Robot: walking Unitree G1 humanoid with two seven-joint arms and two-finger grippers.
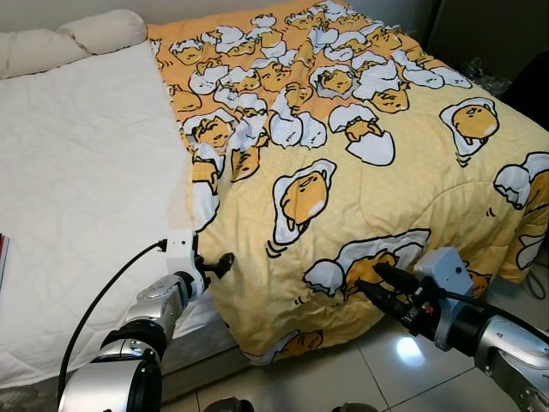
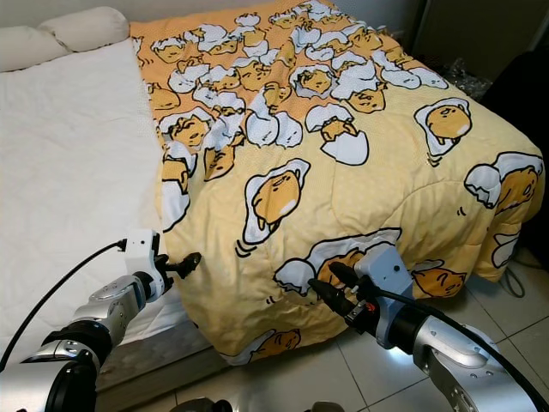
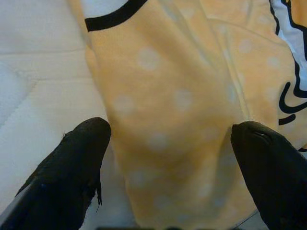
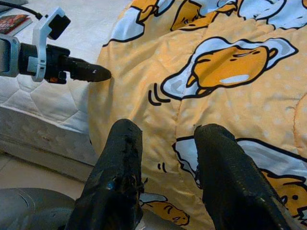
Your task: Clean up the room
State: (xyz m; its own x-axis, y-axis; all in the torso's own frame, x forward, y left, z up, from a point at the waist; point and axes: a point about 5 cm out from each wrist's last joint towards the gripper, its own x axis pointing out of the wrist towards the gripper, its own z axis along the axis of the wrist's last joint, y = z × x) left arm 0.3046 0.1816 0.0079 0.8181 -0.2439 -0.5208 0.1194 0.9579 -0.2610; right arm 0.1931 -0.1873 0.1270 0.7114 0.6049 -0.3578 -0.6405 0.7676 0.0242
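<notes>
Yellow quilted fabric printed with cartoon eggs covers the right part of the bed: the comforter (image 1: 343, 172) lies spread from the head end down to the foot, its near edge hanging over the corner toward the tiled floor (image 1: 403, 369). To its left the white mattress cover (image 1: 77, 189) lies bare, with two pale pillows (image 1: 69, 39) at the far end. The comforter's left edge runs down the bed in a wavy, folded line.

At the near corner the left gripper (image 1: 221, 263) reaches in at that hanging edge; in its wrist view the two black fingers (image 3: 72, 163) stand spread wide with a fold of the yellow cloth between them, not pinched. The right gripper (image 1: 377, 287) points at the comforter's front drape just beside a printed egg, its fingers (image 4: 120, 177) parted and holding nothing (the cloth sits close before the tips, though contact cannot be made out). A dark cable (image 1: 111, 287) loops from the left wrist.
</notes>
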